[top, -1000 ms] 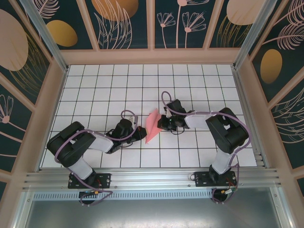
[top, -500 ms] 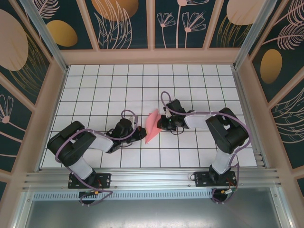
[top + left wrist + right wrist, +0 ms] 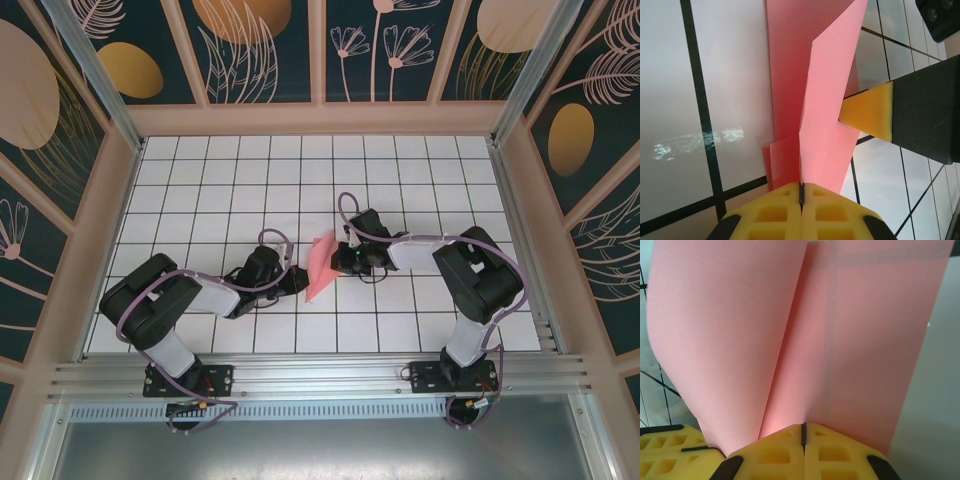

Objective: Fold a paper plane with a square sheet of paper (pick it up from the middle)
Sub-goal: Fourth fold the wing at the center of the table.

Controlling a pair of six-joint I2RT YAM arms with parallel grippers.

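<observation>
The square sheet of paper is salmon pink and folded into a narrow pointed shape with a centre crease, held just above the white grid table. My left gripper is shut on its near lower end. In the left wrist view the yellow pads pinch the paper at the crease, with flaps rising on both sides. My right gripper is shut on the paper's right side. In the right wrist view the paper curves up out of my right gripper.
A yellow pad of the right gripper presses the paper's edge in the left wrist view. Another yellow pad shows at the lower left of the right wrist view. Patterned walls and an aluminium rail enclose the table.
The paper's upper flap has drawn in slightly toward the crease. Both arms have barely moved and both grips hold.
</observation>
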